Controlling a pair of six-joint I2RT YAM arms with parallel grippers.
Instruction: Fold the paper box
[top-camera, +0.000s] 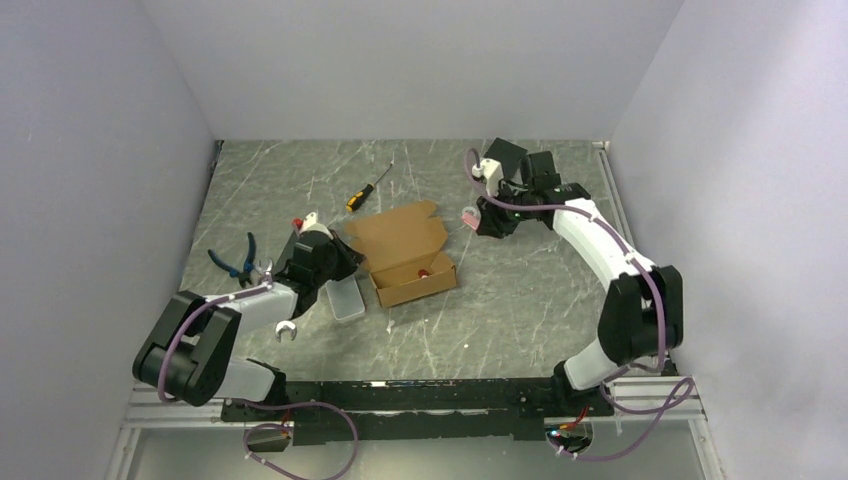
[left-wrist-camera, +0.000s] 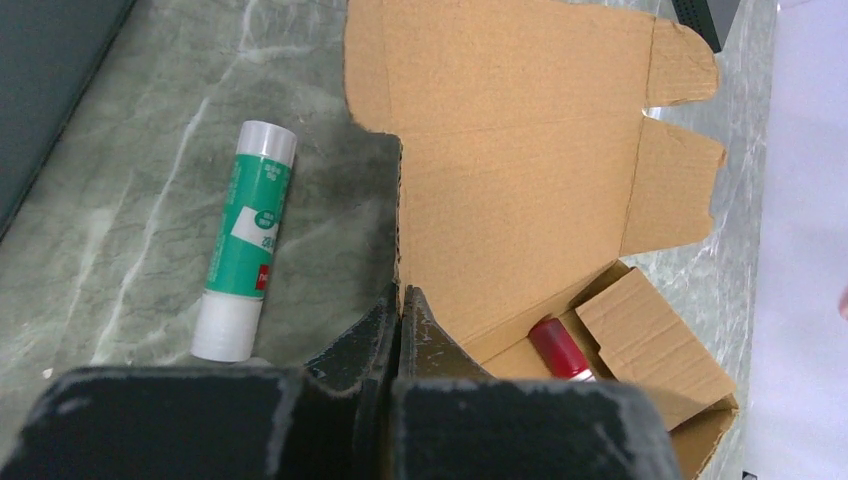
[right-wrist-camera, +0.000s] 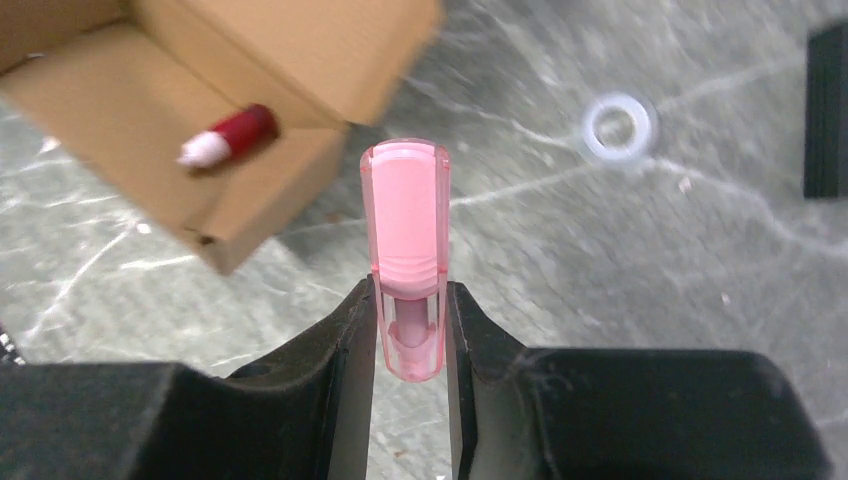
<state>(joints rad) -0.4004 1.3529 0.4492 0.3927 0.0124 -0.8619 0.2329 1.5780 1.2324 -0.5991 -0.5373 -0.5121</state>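
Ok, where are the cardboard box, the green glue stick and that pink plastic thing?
paper box (top-camera: 395, 235): top view, its open lid.
green glue stick (left-wrist-camera: 250, 225): left wrist view, its label.
pink plastic piece (right-wrist-camera: 405, 205): right wrist view, its broad face.

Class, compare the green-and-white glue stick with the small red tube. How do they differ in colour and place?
Colour: the glue stick is green with pale ends; the red tube is dark red with one white end. Place: the glue stick lies on the table beside the paper box; the red tube lies inside it. Shared: both are cylinders lying on their sides, unheld.
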